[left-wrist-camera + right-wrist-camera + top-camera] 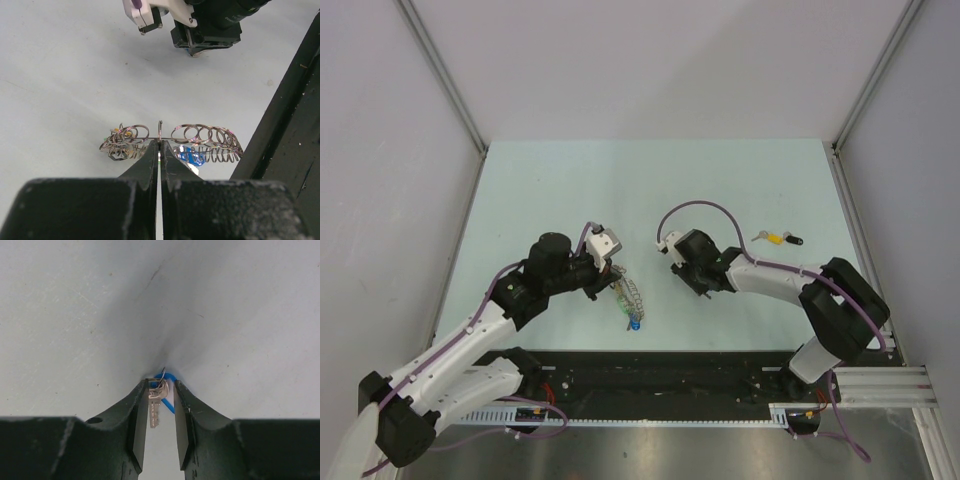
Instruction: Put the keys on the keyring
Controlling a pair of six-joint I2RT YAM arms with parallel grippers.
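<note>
The keyring [205, 136], a loop of coiled silver wire, is pinched at its thin middle wire by my left gripper [160, 143], which is shut on it. A blue-headed key [192, 156] and a yellow-headed one [123, 133] hang on its coils. From above, the keyring [630, 293] extends just right of the left gripper [606, 282]. My right gripper [162, 385] is down at the table with a small silver key [155, 407] with a blue head between its fingertips; the head spans the narrow gap. The right gripper [699, 287] is apart from the ring.
A yellow-headed key [773, 238] and a black-headed key [791, 241] lie loose on the pale green table [550, 190] at the far right. A black rail [660, 365] runs along the near edge. Grey walls close in the sides and back.
</note>
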